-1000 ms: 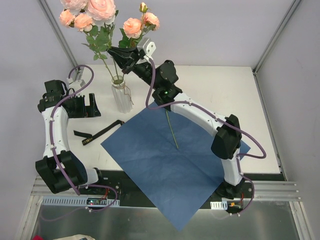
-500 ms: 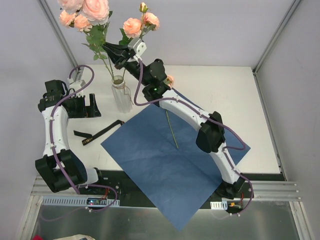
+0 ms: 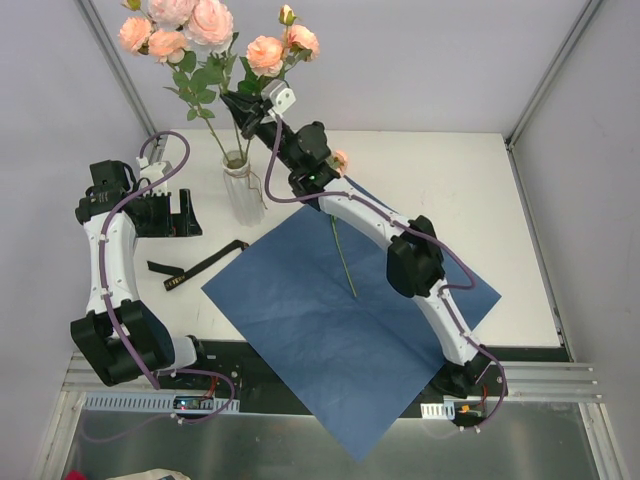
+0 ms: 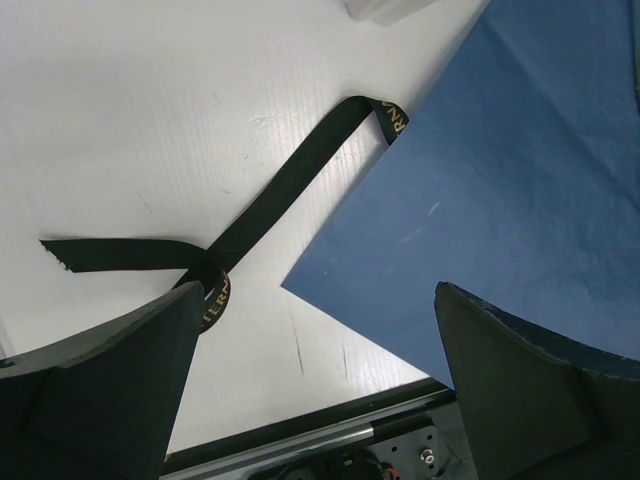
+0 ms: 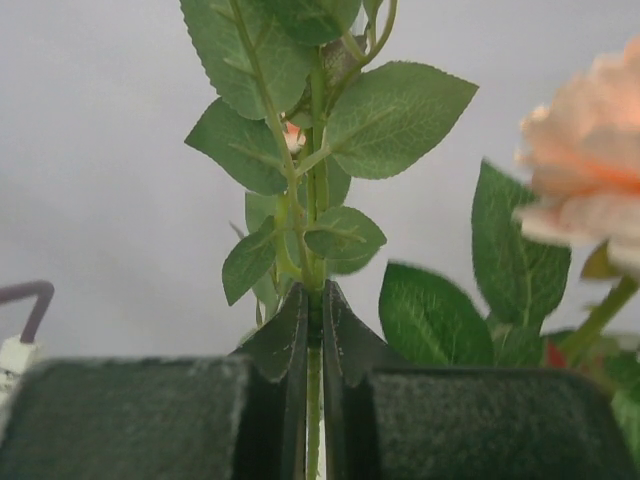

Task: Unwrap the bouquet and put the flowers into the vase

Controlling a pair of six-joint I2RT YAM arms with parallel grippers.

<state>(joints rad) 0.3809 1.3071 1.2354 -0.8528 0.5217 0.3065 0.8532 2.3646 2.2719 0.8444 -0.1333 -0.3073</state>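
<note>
White tabletop (image 3: pixel 450 180) in a grey-walled cell is carrying the unfolded blue paper sheet (image 3: pixel 340 330), lying flat in front of and below the right gripper (image 5: pixel 313 330). Over the past second the right arm has been swinging its elbow inward, bringing that gripper, pinched tight on a leafy rose stem (image 5: pixel 314 250), above the vase (image 3: pixel 241 190). Whether the stem's foot is entering the mouth cannot be told. The left gripper (image 4: pixel 315 310) is idling fully spread, empty, over the black ribbon (image 3: pixel 205 262). Other roses (image 3: pixel 190 20) are standing in the vase. One green stem (image 3: pixel 345 262) is lying on the paper in front and to the right of the right gripper, so placing is likely continuing.
</note>
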